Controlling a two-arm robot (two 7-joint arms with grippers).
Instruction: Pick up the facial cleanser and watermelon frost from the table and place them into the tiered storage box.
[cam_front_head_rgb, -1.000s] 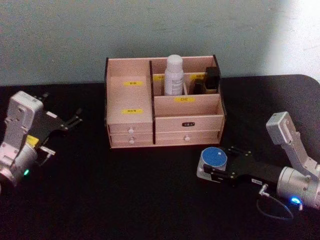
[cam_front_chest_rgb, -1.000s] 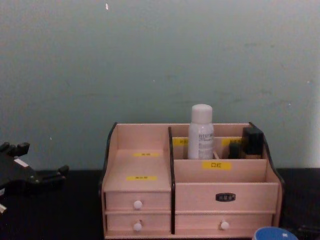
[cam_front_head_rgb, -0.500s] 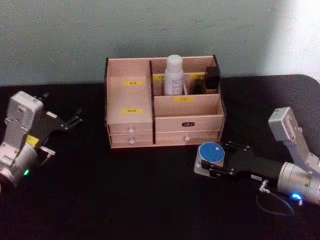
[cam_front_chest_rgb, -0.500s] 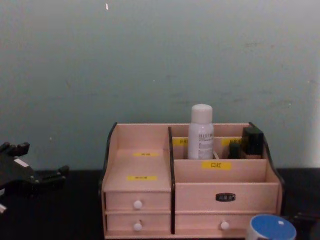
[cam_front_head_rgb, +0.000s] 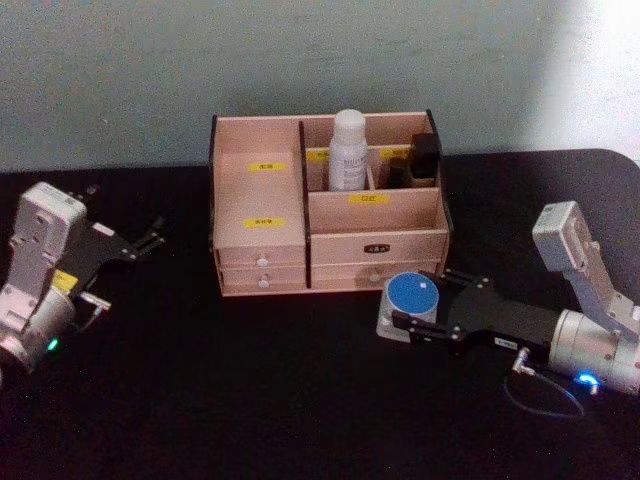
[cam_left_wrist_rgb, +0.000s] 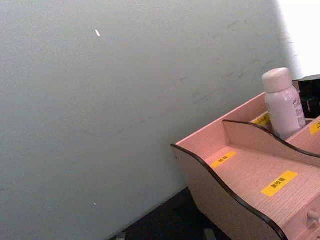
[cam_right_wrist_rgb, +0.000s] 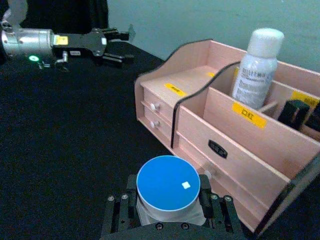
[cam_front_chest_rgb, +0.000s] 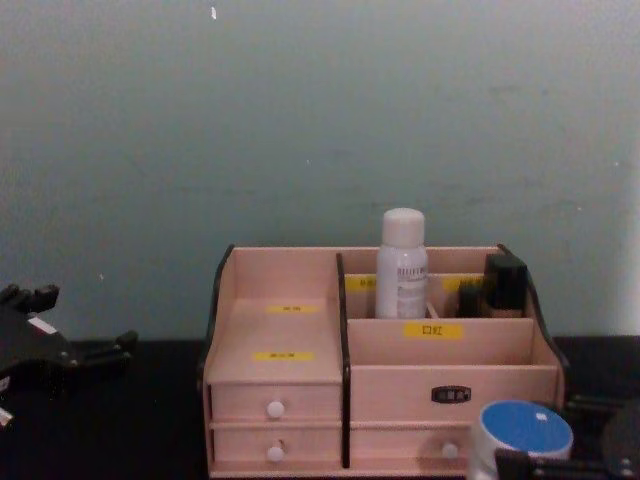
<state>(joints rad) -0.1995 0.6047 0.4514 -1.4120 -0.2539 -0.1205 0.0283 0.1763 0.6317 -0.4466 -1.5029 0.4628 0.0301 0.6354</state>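
Right gripper (cam_front_head_rgb: 420, 298) clamps the watermelon frost (cam_front_head_rgb: 411, 293) upright, its axis vertical.

facial cleanser (cam_front_head_rgb: 347, 150): white, fine grey print
watermelon frost (cam_front_head_rgb: 413, 297): blue lid, clear body
tiered storage box (cam_front_head_rgb: 258, 247): pale wood, dark edges, yellow labels, white knobs
table (cam_front_head_rgb: 250, 400): black
wall (cam_front_head_rgb: 300, 60): grey-green

right hand (cam_front_head_rgb: 420, 298) reaches forward, fingers clamped; left hand (cam_front_head_rgb: 155, 235) sits parked, fingers apart.
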